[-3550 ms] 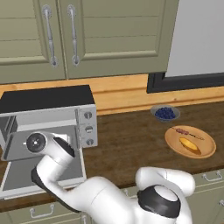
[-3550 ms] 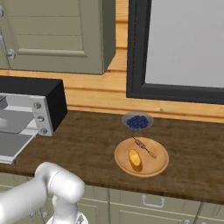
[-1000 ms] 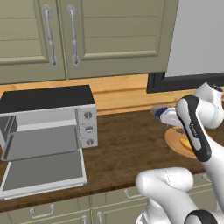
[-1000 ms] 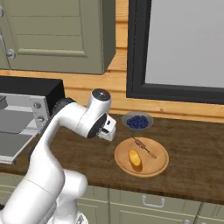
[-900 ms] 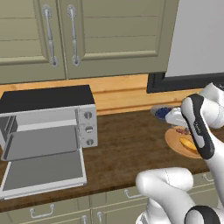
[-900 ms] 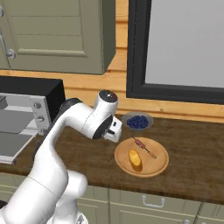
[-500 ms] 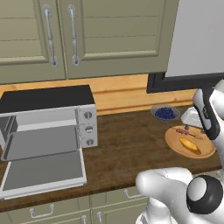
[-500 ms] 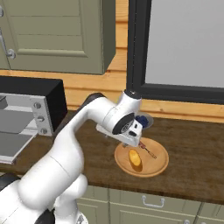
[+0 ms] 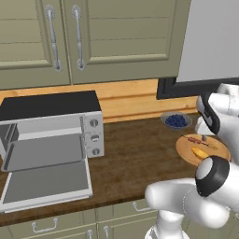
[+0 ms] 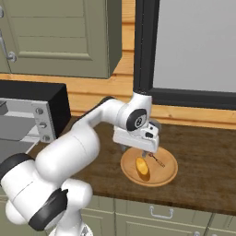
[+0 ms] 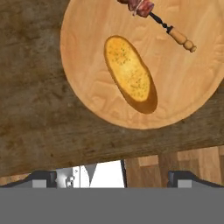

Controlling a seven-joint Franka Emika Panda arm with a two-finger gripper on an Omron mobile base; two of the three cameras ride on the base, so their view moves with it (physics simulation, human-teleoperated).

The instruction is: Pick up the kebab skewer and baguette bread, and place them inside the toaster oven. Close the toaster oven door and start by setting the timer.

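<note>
The baguette bread (image 11: 130,74) lies in the middle of a round wooden plate (image 11: 87,87) at the counter's right end. The kebab skewer (image 11: 162,22) lies beside it on the same plate, its wooden handle pointing toward the rim. My gripper (image 11: 113,177) hovers over the plate's near edge, open, with nothing between its fingertips. From the right base view the gripper (image 10: 145,151) hangs just above the plate (image 10: 168,174), close to the baguette bread (image 10: 143,168) and skewer (image 10: 156,159). The toaster oven (image 9: 51,116) stands far left, its door (image 9: 46,183) dropped flat open.
A bowl of blueberries (image 9: 176,120) sits behind the plate (image 9: 186,151) near the wall. The dark wood counter (image 9: 135,154) stretches bare between oven and plate. The counter's front edge runs close below the plate. Wall cabinets hang overhead, and a dark window frame (image 10: 143,50) stands behind.
The arm has swung right along the counter, from left of the blueberry bowl to above the plate. The gripper stayed open. The oven and food have not moved.
</note>
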